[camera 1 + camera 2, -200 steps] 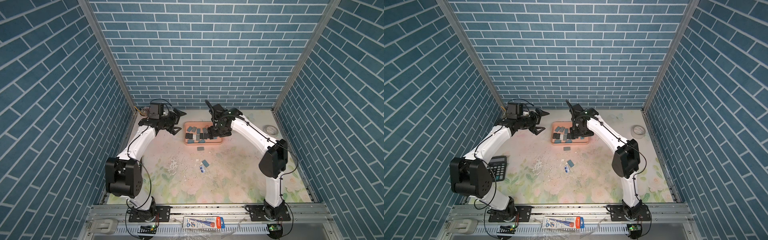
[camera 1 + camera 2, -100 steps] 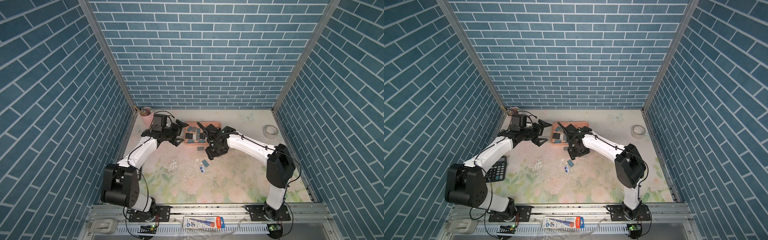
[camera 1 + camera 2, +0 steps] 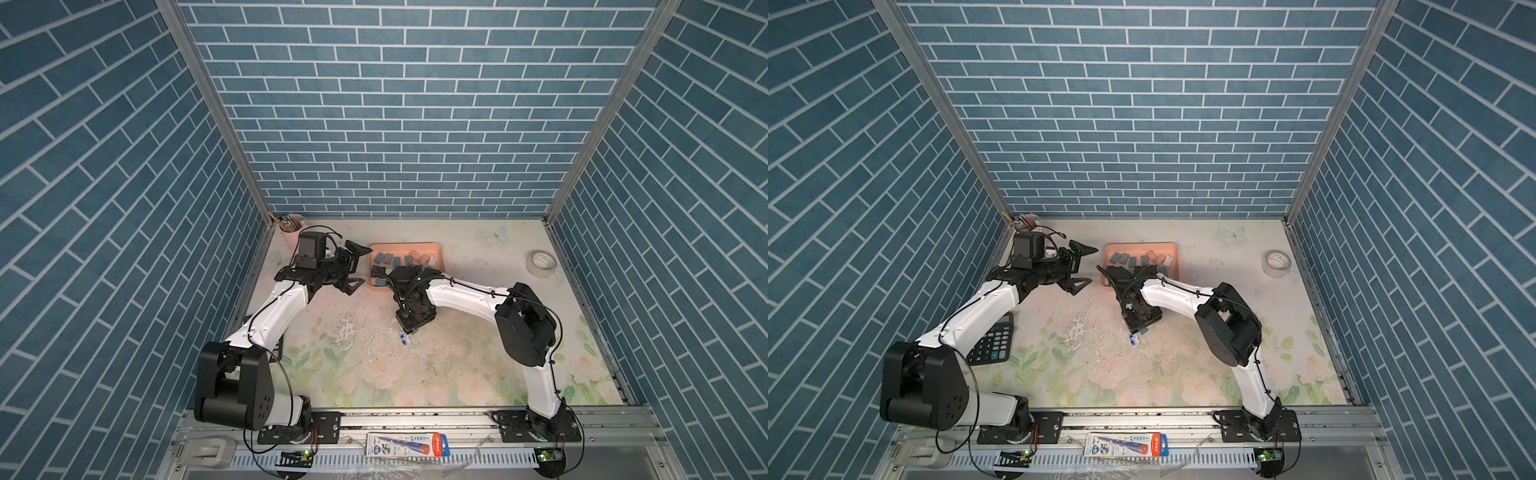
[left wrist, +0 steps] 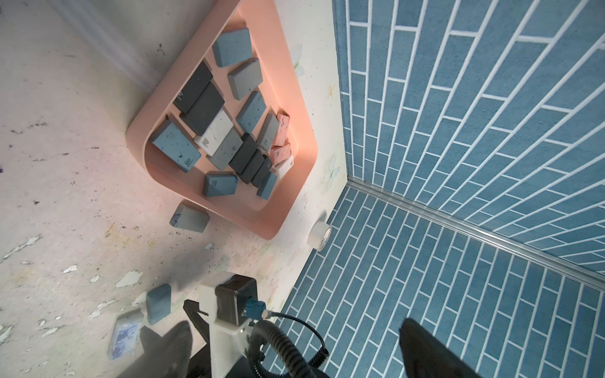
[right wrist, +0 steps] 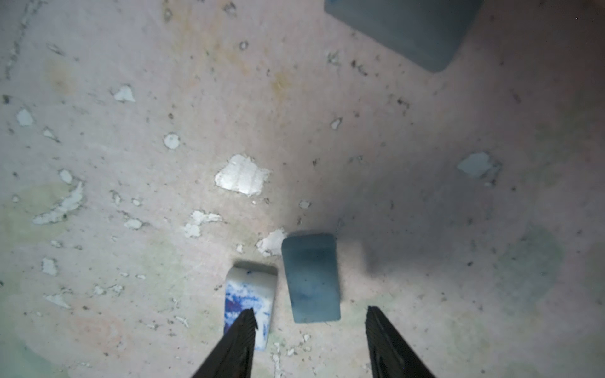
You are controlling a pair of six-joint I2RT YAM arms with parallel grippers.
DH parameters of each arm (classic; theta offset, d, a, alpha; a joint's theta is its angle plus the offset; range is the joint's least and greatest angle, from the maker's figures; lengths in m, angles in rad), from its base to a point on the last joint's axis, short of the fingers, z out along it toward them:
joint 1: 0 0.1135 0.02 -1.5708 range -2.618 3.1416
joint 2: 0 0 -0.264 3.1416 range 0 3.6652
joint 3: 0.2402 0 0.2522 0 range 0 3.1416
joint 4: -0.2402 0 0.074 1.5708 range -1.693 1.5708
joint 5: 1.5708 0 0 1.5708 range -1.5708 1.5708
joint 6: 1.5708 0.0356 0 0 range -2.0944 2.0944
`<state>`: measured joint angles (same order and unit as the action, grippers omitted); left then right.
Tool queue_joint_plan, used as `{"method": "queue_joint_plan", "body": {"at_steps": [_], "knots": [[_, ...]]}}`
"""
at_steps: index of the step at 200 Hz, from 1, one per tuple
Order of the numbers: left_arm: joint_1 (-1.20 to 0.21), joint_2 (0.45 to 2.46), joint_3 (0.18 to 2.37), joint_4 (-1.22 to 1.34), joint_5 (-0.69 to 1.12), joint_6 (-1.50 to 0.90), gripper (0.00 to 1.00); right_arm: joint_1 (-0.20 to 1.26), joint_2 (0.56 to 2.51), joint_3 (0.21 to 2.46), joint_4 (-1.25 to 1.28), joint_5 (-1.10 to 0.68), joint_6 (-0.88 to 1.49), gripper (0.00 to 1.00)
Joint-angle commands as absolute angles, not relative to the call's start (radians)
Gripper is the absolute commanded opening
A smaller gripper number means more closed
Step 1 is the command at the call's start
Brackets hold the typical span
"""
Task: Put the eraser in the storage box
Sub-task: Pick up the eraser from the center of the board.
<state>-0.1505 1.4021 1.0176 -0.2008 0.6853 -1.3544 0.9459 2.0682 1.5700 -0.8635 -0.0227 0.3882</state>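
- Right wrist view: the right gripper (image 5: 309,309) hangs low over the flowered table mat (image 5: 131,114). Its jaws are apart and empty, and they straddle a blue eraser (image 5: 311,278) without touching it.
- One finger (image 5: 242,343) overlaps a white eraser smeared with blue ink (image 5: 248,288), which lies just beside the blue one. A squeeze from here looks likely to nudge or catch that neighbour too.
- The blue eraser lies flat on the mat, apart from the storage box (image 3: 405,245). In both top views the box already holds a scatter of erasers.
- The eraser appears to be a small, light rubber block: firm with a little give, grippy rather than slick, and unlikely to be damaged by a pinch.
- The best hold is probably across its narrow width, on the two long sides near the middle. Because it lies so low, the fingertips would need to reach almost to the mat, and modest pressure should be enough.
- In a top view, the left gripper (image 3: 353,268) hovers spread wide and empty just beside the box.
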Motion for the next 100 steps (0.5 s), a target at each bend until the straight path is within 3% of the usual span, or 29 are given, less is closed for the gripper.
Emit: {"method": "queue_joint_plan", "body": {"at_steps": [1,25,51,100], "knots": [[-0.141,1.378,0.996,-0.195,0.702,-1.357,1.00,0.940,2.095,1.592,-0.866,-0.014,0.417,0.53],[-0.140,1.376,0.992,-0.195,0.704,-1.358,1.00,0.940,2.127,1.597,-0.877,-0.011,0.417,0.48],[-0.140,1.386,1.002,-0.194,0.704,-1.356,1.00,0.941,2.133,1.595,-0.879,-0.001,0.416,0.34],[-0.140,1.405,1.019,-0.191,0.709,-1.355,1.00,0.940,2.134,1.620,-0.885,0.000,0.419,0.26]]}}
